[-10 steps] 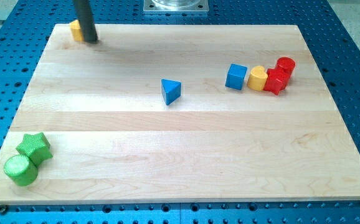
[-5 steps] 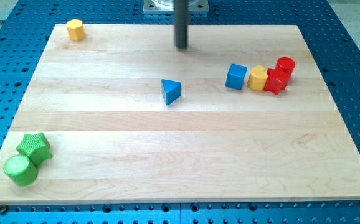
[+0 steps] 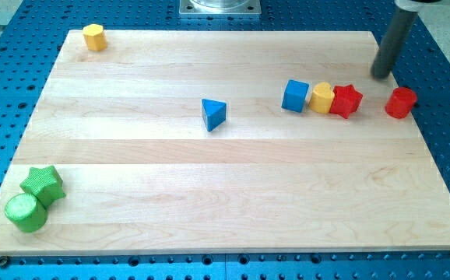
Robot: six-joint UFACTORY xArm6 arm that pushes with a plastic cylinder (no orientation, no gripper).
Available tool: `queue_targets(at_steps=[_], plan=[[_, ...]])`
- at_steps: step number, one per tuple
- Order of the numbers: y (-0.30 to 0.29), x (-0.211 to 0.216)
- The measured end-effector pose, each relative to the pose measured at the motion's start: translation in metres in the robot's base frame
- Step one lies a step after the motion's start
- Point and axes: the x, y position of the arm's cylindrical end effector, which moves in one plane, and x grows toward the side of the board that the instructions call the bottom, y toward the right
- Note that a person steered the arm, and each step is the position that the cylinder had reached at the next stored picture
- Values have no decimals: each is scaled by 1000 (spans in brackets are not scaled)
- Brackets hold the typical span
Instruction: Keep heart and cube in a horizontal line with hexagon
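So here's where things sit: the yellow hexagon block (image 3: 93, 36) is tucked into the corner of the light wooden counter (image 3: 209, 194) at the view's top left, all by itself. The blue cube block (image 3: 295, 96) and the yellow heart block (image 3: 321, 98) are way over toward the right edge, touching each other, and the heart has a red star block (image 3: 346, 100) jammed against its right side. The three make a neat little row, but it sits clearly nearer the bottom edge than the hexagon does, so I'd say the lining-up isn't done yet. A red cylinder block (image 3: 401, 103) stands apart, close to the right edge. My tip (image 3: 381, 75) is near the top right corner, on the top-edge side of the gap between star and cylinder, touching nothing. The tool is just a plain dark rod, with no jaws to be apart or together, so all it can do is shove. My guess is that cube and heart need pushing toward the top edge, which means coming round to their bottom-edge side first, and the star may well tag along. The blue triangle block (image 3: 214, 113) mid-counter, plus the green star block (image 3: 42, 183) and green cylinder block (image 3: 26, 212) in the bottom left corner, are well out of it.
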Motion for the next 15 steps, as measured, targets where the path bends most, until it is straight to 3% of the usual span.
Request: queue_targets(at_steps=[1, 2, 4, 5, 8, 13, 14, 15], plan=[[44, 30], [28, 42], [-101, 97], [-147, 101], [-165, 43], [-189, 26], [-193, 2], [-125, -3]])
